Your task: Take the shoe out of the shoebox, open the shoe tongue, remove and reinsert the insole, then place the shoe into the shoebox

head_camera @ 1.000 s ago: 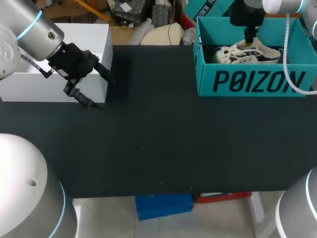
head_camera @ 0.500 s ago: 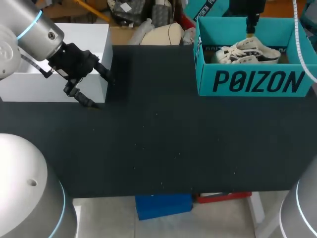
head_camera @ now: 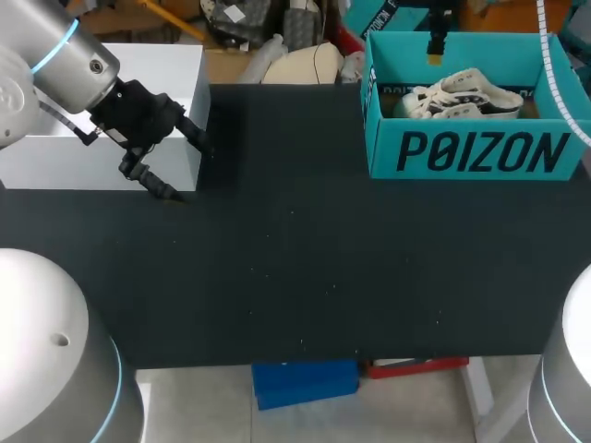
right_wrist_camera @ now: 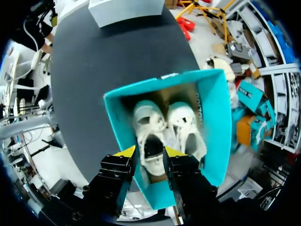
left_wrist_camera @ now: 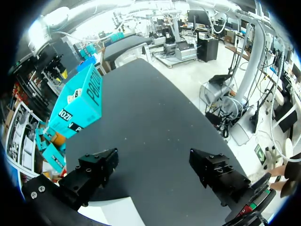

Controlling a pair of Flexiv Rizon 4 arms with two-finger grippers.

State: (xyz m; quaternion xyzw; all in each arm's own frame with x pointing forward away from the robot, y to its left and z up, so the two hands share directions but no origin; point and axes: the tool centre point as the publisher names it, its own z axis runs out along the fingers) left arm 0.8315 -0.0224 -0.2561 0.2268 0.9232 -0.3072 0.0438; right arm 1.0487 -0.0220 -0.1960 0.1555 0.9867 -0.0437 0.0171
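Observation:
A pair of white sneakers with dark trim (head_camera: 462,97) lies inside the teal shoebox (head_camera: 471,152) at the table's far right. My right gripper (head_camera: 436,41) hangs above the box's back wall, clear of the shoes. In the right wrist view it (right_wrist_camera: 149,151) looks straight down into the shoebox (right_wrist_camera: 214,122). Its yellow-tipped fingers stand a little apart and open, holding nothing, with the sneakers (right_wrist_camera: 146,136) far below. My left gripper (head_camera: 180,164) is wide open at the far left, over the table's edge beside a white box. In the left wrist view it (left_wrist_camera: 153,160) is empty, and the shoebox (left_wrist_camera: 77,106) is far ahead.
A white box (head_camera: 55,157) stands at the far left corner, partly under my left arm, and shows as the white box (right_wrist_camera: 127,8) across the table from the shoebox. The black tabletop (head_camera: 305,249) stretches between the two boxes.
My right gripper has lifted up and back out of the shoebox, away from the sneaker it was touching, with nothing in it. The sneakers stay in the box. The left arm has not moved.

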